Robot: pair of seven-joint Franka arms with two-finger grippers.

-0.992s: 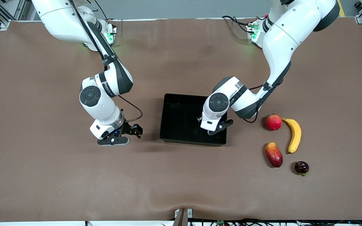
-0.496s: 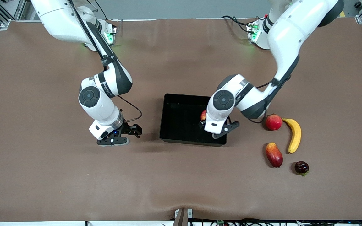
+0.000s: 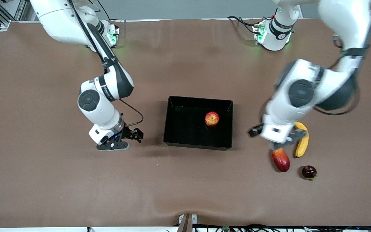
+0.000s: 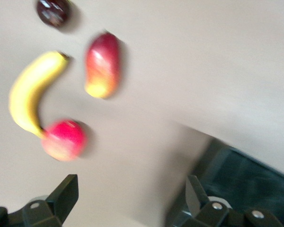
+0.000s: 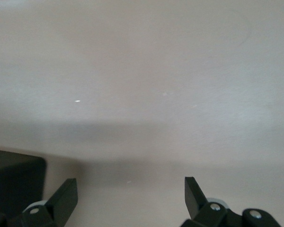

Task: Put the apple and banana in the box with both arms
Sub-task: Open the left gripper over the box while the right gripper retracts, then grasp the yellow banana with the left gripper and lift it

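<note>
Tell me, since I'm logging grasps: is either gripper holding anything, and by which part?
Nothing is held. Left gripper and right gripper are both open and empty.

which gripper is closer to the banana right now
Left. The left gripper hangs open over the table right beside the banana, partly covering it in the front view. The right gripper waits open past the box, toward the right arm's end.

Left gripper [image 4: 130, 196]: fingers spread wide, nothing between them, over bare brown table [image 4: 189, 71].
Banana [image 4: 31, 92]: the landmark, lying flat and curved.
Round red fruit [image 4: 64, 139]: touching one tip of the banana.
Long red-yellow fruit [image 4: 102, 65]: just beside the banana, apart from it.
Dark round fruit [image 4: 53, 10]: near the banana's other tip.
Box [image 4: 248, 177]: a black corner, well apart from the banana.
</note>
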